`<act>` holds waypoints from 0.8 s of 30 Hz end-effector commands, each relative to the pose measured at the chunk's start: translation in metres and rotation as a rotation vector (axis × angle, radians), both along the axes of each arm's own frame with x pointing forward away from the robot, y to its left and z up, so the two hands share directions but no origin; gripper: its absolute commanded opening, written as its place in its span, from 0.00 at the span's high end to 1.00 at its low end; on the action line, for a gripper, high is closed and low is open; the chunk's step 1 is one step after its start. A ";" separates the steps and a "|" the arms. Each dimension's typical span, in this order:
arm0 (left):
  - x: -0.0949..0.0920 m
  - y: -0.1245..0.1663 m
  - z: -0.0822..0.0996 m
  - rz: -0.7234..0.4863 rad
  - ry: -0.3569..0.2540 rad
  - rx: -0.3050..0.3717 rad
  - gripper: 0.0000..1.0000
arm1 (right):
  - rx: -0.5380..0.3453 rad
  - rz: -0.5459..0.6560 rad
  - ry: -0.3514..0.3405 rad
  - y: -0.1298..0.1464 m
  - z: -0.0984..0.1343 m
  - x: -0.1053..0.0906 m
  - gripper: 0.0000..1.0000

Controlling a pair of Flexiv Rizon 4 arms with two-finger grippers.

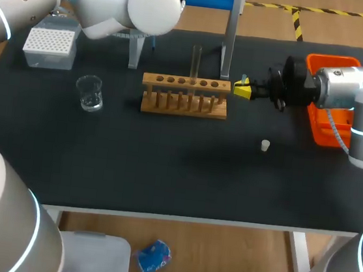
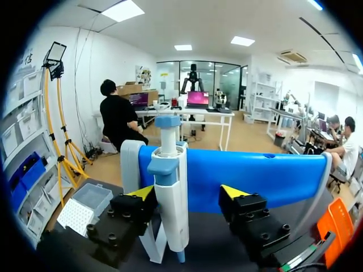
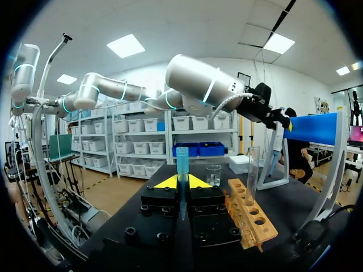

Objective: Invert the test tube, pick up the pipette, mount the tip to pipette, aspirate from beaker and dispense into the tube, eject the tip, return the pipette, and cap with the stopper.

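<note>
The white pipette (image 2: 170,192) with a blue head hangs on the blue stand (image 2: 255,175), between the fingers of my left gripper (image 2: 187,194). That gripper is open: one yellow tip lies close against the pipette, the other stands clear of it. My right gripper (image 3: 182,182) is shut on a blue pipette tip (image 3: 181,164) and sits just right of the wooden rack (image 1: 184,100). A clear test tube (image 1: 195,62) stands upright in the rack. The beaker (image 1: 90,93) is left of the rack, and the small white stopper (image 1: 265,145) lies front right.
A white tip box (image 1: 49,47) sits at the back left. An orange tray (image 1: 327,123) is at the right edge, under my right arm. My left arm (image 1: 137,3) hides part of the pipette stand in the head view.
</note>
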State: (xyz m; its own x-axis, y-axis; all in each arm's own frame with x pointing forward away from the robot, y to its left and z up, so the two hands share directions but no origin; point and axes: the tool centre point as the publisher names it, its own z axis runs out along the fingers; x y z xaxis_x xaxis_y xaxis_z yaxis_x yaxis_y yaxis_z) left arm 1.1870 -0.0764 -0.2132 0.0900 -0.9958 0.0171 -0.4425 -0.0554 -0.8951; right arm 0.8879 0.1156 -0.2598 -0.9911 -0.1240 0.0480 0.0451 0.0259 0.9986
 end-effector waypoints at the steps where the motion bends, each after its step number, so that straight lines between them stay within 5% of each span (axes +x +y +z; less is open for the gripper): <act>1: 0.000 0.000 0.000 0.006 0.006 0.002 1.00 | -0.001 -0.001 -0.001 0.000 0.000 0.000 1.00; 24: 0.004 0.003 0.009 0.015 0.009 -0.001 1.00 | -0.001 -0.001 -0.001 0.000 0.000 0.000 1.00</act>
State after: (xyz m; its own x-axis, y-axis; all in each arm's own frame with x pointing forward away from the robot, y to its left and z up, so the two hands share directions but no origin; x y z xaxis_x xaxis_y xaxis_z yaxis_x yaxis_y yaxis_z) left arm 1.1896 -0.0737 -0.2090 0.1041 -0.9944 0.0200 -0.4429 -0.0644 -0.8943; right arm 0.8879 0.1156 -0.2598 -0.9911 -0.1240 0.0480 0.0451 0.0259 0.9986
